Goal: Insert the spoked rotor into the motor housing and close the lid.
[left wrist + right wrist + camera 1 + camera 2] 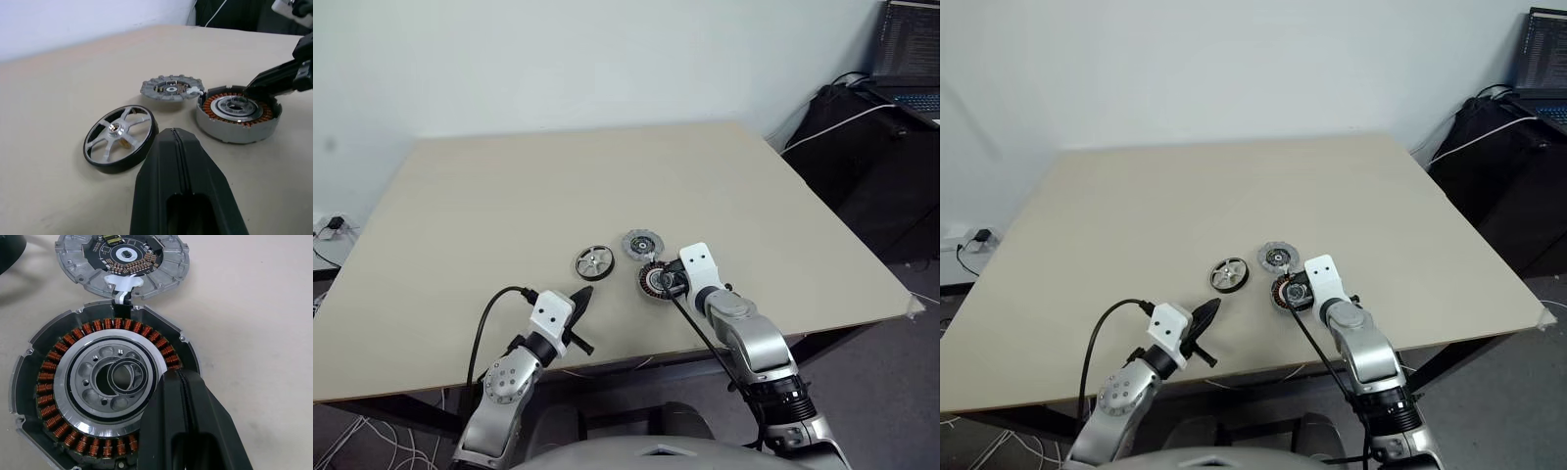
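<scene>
So our right gripper (178, 382), fingers pressed together, covers the lower right of the motor housing (73, 396). Left gripper (178, 147) is pressed together too, near the spoked rotor (120, 138).

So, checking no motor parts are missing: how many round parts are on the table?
3: the spoked rotor nearest the left hand, the lid behind, the motor housing under the right hand.

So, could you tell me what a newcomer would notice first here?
Three round parts cluster near the beige table's front edge: the copper-wound dark motor housing, the ribbed grey lid just behind it, and the silver spoked rotor to their left. The shut right gripper rests over the housing.
</scene>
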